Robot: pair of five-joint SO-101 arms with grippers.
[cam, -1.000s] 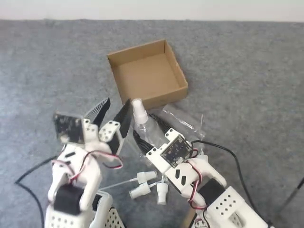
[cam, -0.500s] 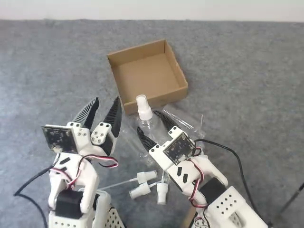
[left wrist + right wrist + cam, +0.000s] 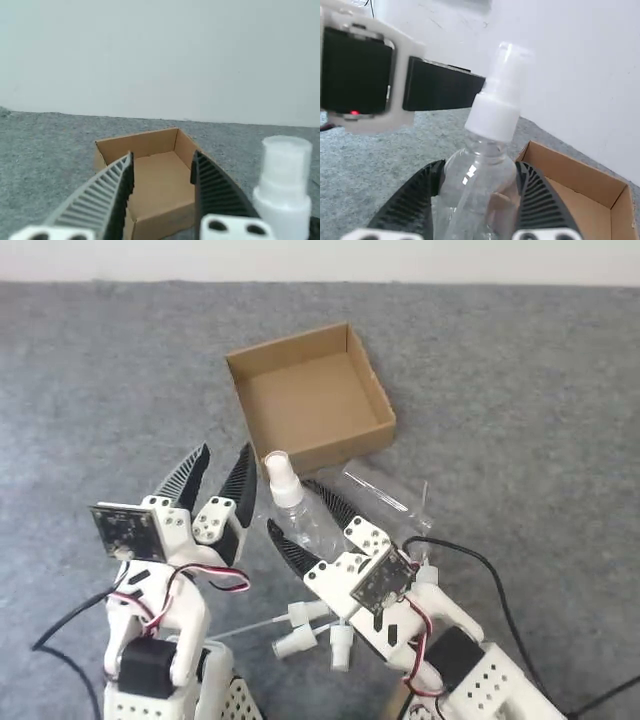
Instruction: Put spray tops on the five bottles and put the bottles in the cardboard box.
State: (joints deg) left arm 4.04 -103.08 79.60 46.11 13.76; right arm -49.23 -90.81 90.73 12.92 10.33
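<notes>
Right claw (image 3: 287, 503): pinching the bottle (image 3: 303, 525) by its clear body, top end up.
Bottle: held above the tabletop (image 3: 520, 390), just on the near side of the box (image 3: 340, 448), about midway between the left and right edges.
Top (image 3: 280, 475): white, sitting on the bottle's neck; I cannot tell whether it is fully seated.
Left claw (image 3: 222, 465): spread and empty, just beside the bottle, fingers aimed at the box.
Box: open, nothing inside, toward the far edge.
Loose tops (image 3: 300, 613): three lying by the near edge, between the two arms.
Another bottle: clear plastic, lying beside the right claw.
Stage, as I judge it: first bottle's top still being fastened, the rest yet to do.
Risk, slip: the smooth body may twist or slide in the pinch during the carry.
Risk, wall: a low carry would hit the box's near wall and shove the light box away.
Risk, clash: the left claw stands close enough to be bumped.
Risk, top: if loose, it could come off on release.
</notes>
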